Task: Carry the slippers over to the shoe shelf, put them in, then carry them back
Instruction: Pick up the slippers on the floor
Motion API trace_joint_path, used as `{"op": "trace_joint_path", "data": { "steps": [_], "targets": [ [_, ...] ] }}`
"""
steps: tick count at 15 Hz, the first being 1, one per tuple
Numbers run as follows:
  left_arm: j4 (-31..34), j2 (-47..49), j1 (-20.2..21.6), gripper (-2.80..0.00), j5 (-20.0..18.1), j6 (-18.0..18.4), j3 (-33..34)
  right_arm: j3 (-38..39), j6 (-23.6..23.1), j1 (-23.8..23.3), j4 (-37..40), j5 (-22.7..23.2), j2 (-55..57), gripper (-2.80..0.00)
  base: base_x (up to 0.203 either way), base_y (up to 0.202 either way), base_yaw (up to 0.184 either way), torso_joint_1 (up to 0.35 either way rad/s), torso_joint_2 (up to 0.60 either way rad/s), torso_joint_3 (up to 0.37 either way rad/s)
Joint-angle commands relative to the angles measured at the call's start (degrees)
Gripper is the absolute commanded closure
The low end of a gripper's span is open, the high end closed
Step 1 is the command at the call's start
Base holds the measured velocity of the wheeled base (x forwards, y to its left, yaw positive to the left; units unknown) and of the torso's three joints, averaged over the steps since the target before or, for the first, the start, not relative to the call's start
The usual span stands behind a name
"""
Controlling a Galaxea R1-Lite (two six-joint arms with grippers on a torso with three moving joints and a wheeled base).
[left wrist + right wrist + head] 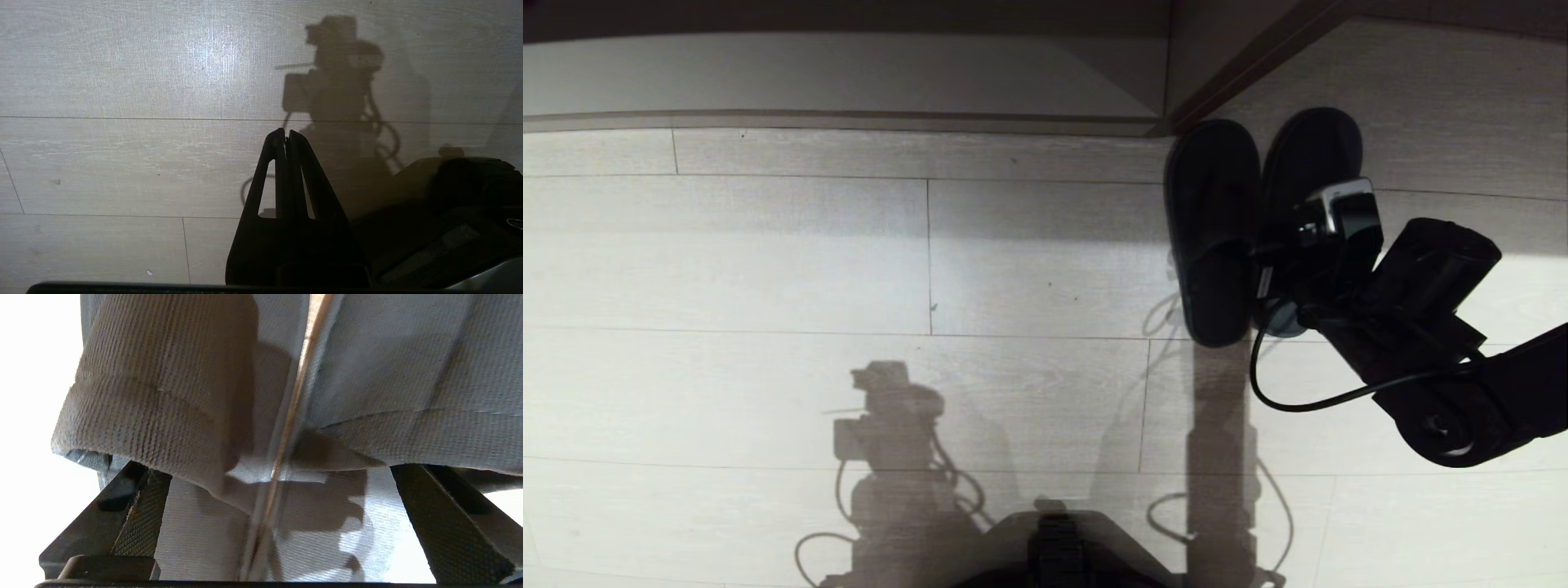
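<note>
Slippers (pixel 1215 233): a dark charcoal pair lying side by side on the pale wood-plank floor (pixel 768 269), toes pointing toward twelve o'clock in the head view, heels toward six. The pair sits at about two o'clock from the middle of that view. The two slippers touch or nearly touch along their inner edges; in the right wrist view their ribbed uppers (pixel 163 396) fill the picture, with a thin line of floor showing between them.

Shoe shelf (pixel 849 82): a low pale board runs across the top of the head view at twelve o'clock, ending at a dark upright edge near one o'clock. The slippers' toes lie just beside that corner, on the floor and outside the shelf.

Right end effector (pixel 278 498): fingers stand wide apart, one textured pad (pixel 143 514) at each side of the pair's heel openings, the tips running under the edges of the uppers. Whether the pads press on the fabric I cannot tell. In the head view the arm comes in from four o'clock and its wrist covers the heel part of the right-hand slipper.

Left end effector (pixel 286 136): fingers together, tips meeting, pointing at bare floor; nothing between them. The arm hangs low by the robot's base (pixel 1062 547).

Shadows: the robot's shadow with its cables falls on the planks at about seven o'clock in the head view.
</note>
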Motion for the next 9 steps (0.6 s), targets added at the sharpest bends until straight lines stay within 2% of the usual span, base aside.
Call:
{"op": "trace_joint_path", "data": {
  "steps": [1,5,6,7,9],
  "targets": [
    [0.0,0.0,0.0,0.00,0.0,0.0,0.4,-0.9,-0.2,0.0,-4.9,-0.1,3.1,-2.80,0.000,0.000,0.000,0.000,0.00,0.000],
    [0.0,0.0,0.0,0.00,0.0,-0.1,0.4,-2.1,-0.4,0.0,-10.1,0.1,7.1,-2.80,0.000,0.000,0.000,0.000,0.00,0.000],
    [0.0,0.0,0.0,0.00,0.0,-0.1,0.4,-2.6,-0.4,0.0,-11.8,0.4,7.6,-1.34,0.000,0.000,0.000,0.000,0.00,0.000],
    [0.0,0.0,0.0,0.00,0.0,-0.1,0.4,-3.0,-0.4,0.0,-12.0,0.7,7.6,0.00,0.000,0.000,0.000,0.000,0.00,0.000],
    [0.0,0.0,0.0,0.00,0.0,-0.1,0.4,-4.1,-0.5,0.0,-12.3,1.2,8.5,0.00,0.000,0.000,0.000,0.000,0.00,0.000]
  ]
}}
